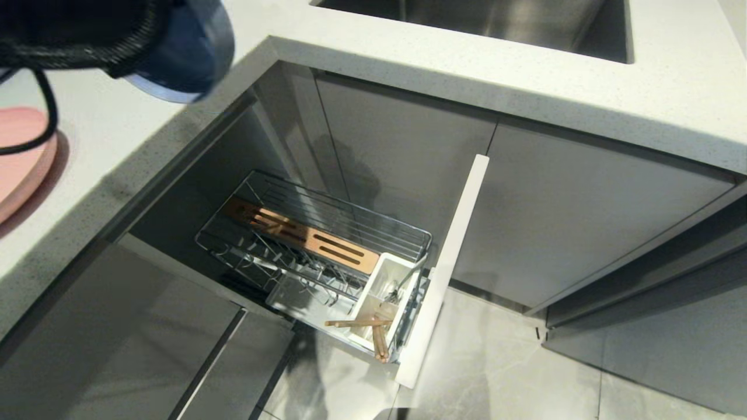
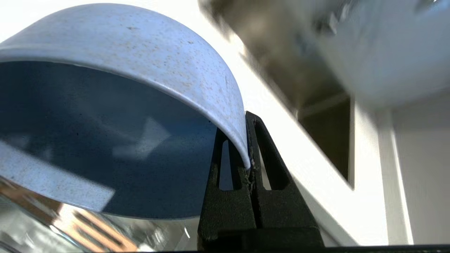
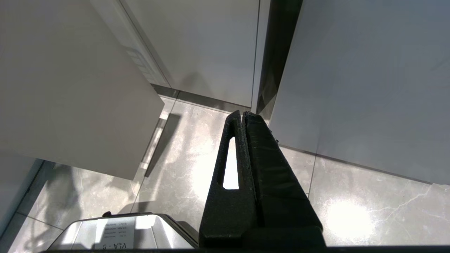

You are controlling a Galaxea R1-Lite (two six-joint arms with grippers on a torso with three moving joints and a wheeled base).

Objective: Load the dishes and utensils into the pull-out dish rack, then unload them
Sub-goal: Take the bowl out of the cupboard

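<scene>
Two grippers in play, only one working. Left gripper (image 2: 248,140) pinching the rim of the blue bowl (image 2: 140,63), one finger inside the wall, one outside, jaws pressed tight on it. From the head view the bowl (image 1: 187,52) hangs up at the upper left, over the edge of the white counter (image 1: 525,93), well above the rack (image 1: 315,239); left arm mostly out of frame, a black cable looping down from it. Pink plate (image 1: 20,157) lies flat on the counter at far left, partly cut off by the frame edge. Rack stands pulled out of the corner cabinet, chrome wire with a wooden slotted strip (image 1: 300,233) across its top, fixed to the pale front panel (image 1: 449,262). White cutlery box (image 1: 388,291) sits at the panel end of the rack. Chopsticks (image 1: 367,326) in the box, one lying across its rim, the other pointing down over the near end. A grey handle, likely the spoon (image 1: 408,277), leans in the box; hard to make out. Sink (image 1: 496,23) at top of the counter. Right gripper (image 3: 243,116) hangs low over the grey floor tiles (image 3: 197,168) beside the cabinet fronts, fingers pressed together, holding nothing.
</scene>
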